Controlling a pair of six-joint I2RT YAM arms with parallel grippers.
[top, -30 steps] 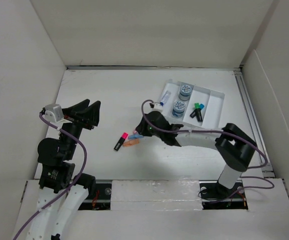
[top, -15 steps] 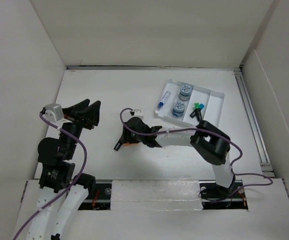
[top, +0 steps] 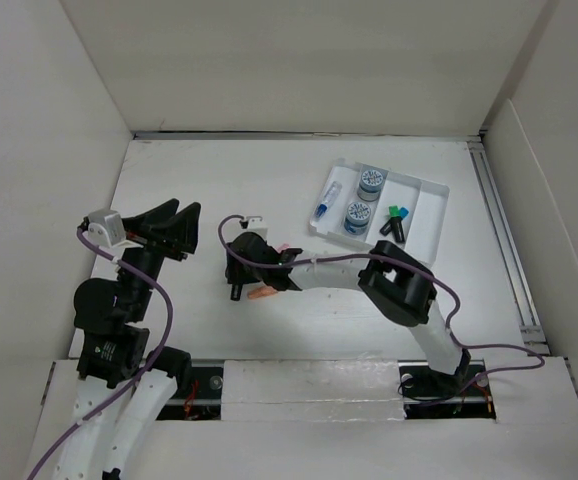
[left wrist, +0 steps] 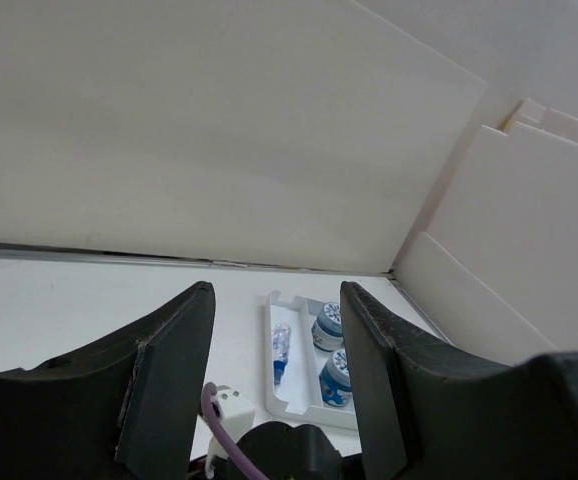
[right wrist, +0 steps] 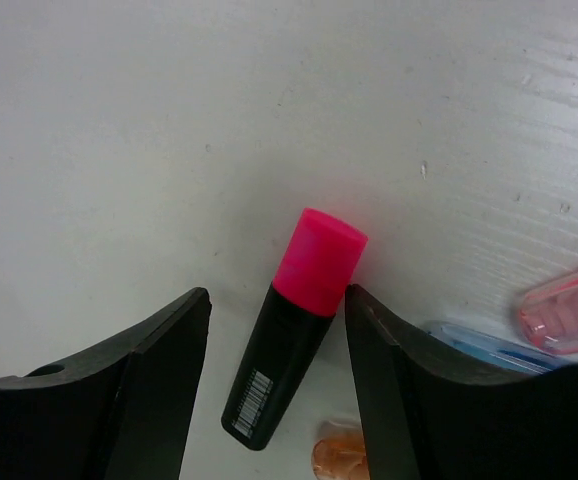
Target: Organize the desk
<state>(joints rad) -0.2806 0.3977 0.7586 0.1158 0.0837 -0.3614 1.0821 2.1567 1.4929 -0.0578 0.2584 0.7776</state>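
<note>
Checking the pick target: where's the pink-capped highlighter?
Right wrist view: the pink-capped highlighter lies on the desk between the right gripper's open fingers, an orange item beside its black end.

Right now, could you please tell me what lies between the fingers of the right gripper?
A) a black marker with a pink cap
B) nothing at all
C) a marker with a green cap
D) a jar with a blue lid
A: the right wrist view shows the pink-capped marker lying flat on the desk, with the open right gripper straddling it, one finger on each side.
</note>
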